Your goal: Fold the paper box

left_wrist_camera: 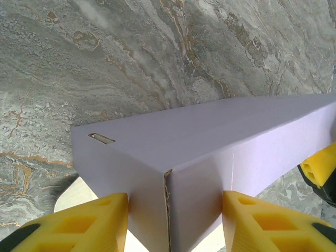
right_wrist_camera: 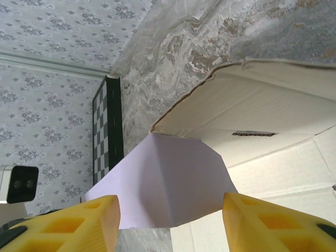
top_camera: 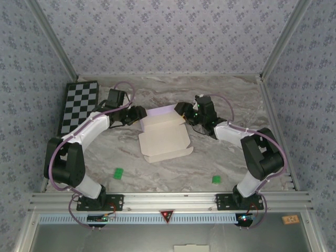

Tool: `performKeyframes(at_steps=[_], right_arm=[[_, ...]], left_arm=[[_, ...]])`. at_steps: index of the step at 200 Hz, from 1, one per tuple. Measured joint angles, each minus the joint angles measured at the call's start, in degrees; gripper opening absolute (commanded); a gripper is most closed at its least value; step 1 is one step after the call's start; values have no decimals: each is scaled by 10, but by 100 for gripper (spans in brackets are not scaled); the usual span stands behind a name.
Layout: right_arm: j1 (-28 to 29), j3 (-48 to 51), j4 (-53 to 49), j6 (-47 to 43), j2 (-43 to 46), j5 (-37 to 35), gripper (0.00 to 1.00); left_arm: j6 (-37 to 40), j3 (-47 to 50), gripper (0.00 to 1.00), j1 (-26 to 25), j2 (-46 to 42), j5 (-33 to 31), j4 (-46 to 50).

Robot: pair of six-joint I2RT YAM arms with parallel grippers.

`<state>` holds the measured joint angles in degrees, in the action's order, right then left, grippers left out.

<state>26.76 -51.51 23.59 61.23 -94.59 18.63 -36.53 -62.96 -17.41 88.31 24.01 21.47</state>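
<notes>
Two end effectors meet the far edge of the paper box (top_camera: pixel 164 137): left end effector (left_wrist_camera: pixel 174 205) pinches its lavender corner, right end effector (right_wrist_camera: pixel 170 210) straddles a flap (right_wrist_camera: pixel 163 184), grip unclear. The desk (top_camera: pixel 173 176) on the near side of the box lies open.

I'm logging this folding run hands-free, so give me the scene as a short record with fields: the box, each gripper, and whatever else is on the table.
paper box: mid-table, partly folded, cream inside up, lavender far wall raised
left gripper: fingers either side of the box's lavender corner, apparently closed on it
right gripper: fingers astride a lavender flap; grip unclear
checkerboard: far left of the table
green pieces: two, small, near side, apart from the box
table: grey marbled top
</notes>
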Motion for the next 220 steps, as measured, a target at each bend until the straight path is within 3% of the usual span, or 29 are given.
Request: performKeyframes(at_steps=[96, 148, 220], right_arm=[[-10, -1, 110, 14, -64, 9, 49], [-9, 1, 163, 49, -80, 17, 36], [-9, 8, 203, 97, -81, 21, 11]], left_arm=[[0, 0, 48, 0, 0, 0, 0], [0, 0, 48, 0, 0, 0, 1], [0, 0, 50, 0, -6, 0, 8]])
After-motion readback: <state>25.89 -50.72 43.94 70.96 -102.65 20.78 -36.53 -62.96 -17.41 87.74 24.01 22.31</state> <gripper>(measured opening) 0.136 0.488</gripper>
